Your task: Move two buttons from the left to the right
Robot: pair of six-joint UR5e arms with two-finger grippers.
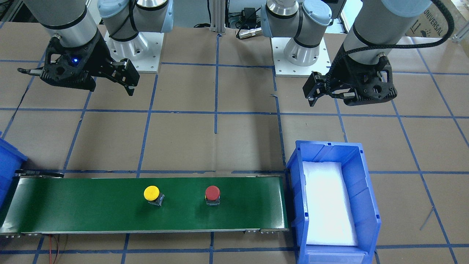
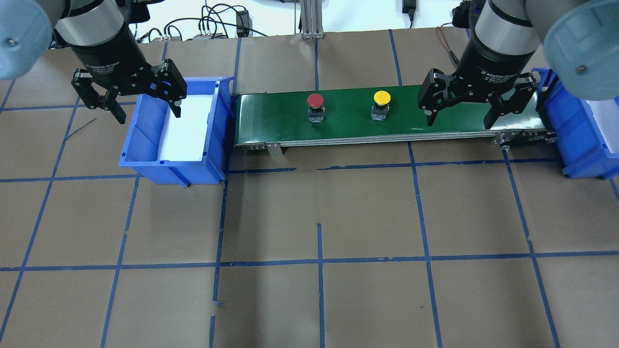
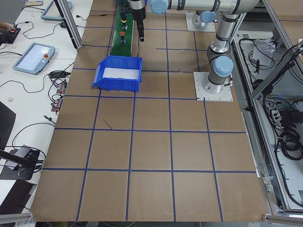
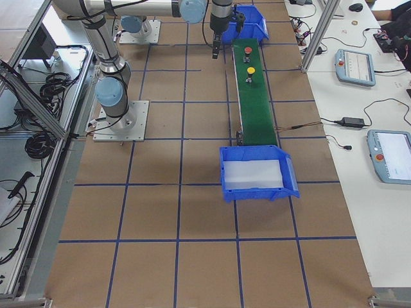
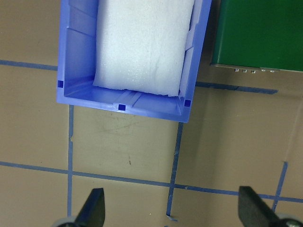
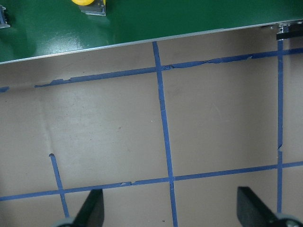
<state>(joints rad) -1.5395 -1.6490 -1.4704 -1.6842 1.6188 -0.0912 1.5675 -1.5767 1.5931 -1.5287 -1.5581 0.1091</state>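
The yellow button (image 2: 381, 98) and the red button (image 2: 315, 100) stand upright on the green conveyor belt (image 2: 348, 126), the red one nearer the left end. They also show in the front view, the yellow button (image 1: 151, 193) and the red button (image 1: 212, 192). My left gripper (image 2: 147, 116) is open and empty, above the table in front of the left blue bin (image 2: 145, 159). My right gripper (image 2: 459, 122) is open and empty, above the table in front of the belt to the right of the yellow button. The right wrist view shows the yellow button (image 6: 83, 2) at its top edge.
The left bin holds only white foam (image 5: 142, 42). A second blue bin (image 2: 575, 140) stands at the belt's right end. Brown table paper with blue tape lines (image 2: 319, 261) covers the table in front of the belt. The arm bases (image 1: 293, 55) are behind.
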